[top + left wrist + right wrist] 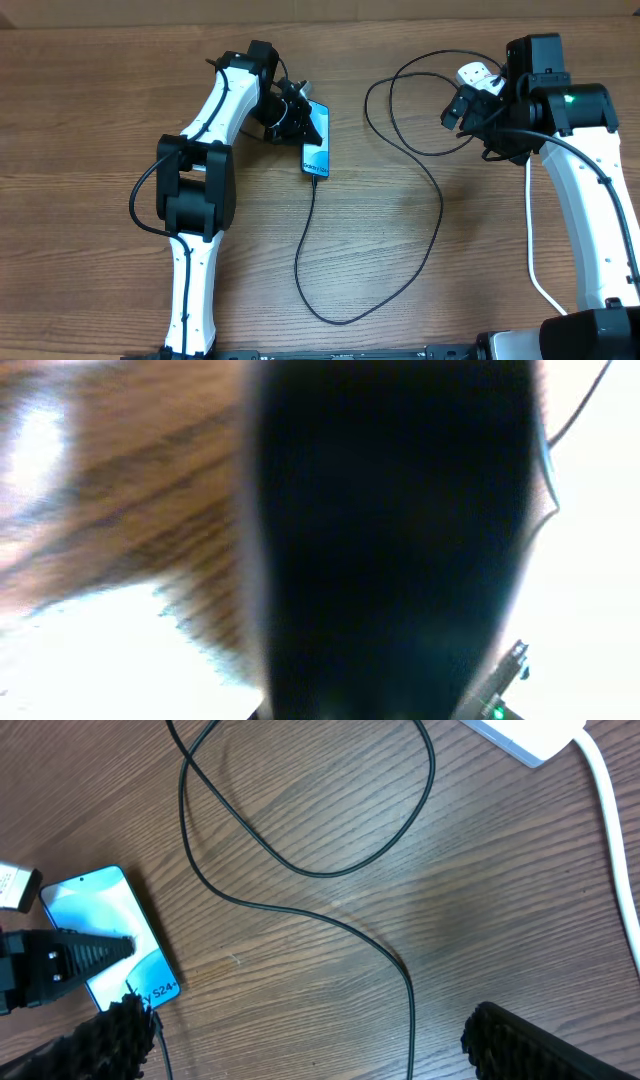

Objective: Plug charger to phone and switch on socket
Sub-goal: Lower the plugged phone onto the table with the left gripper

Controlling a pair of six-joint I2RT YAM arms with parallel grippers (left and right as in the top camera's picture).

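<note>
The phone (317,152), with a light blue screen, lies left of centre; it also shows in the right wrist view (110,915). My left gripper (305,118) is on its upper part, one finger across the screen, and seems shut on it. The left wrist view has a dark blur down its middle. The black charger cable (438,215) runs from the phone's lower end in a big loop to the socket (478,74), a white power strip half hidden under my right arm. My right gripper (320,1050) is open and empty, above the cable (300,870) beside the socket (525,735).
The socket's thick white cord (530,240) runs down the right side toward the front edge; it also shows in the right wrist view (612,830). The cable's loops lie across the middle of the wooden table (100,120).
</note>
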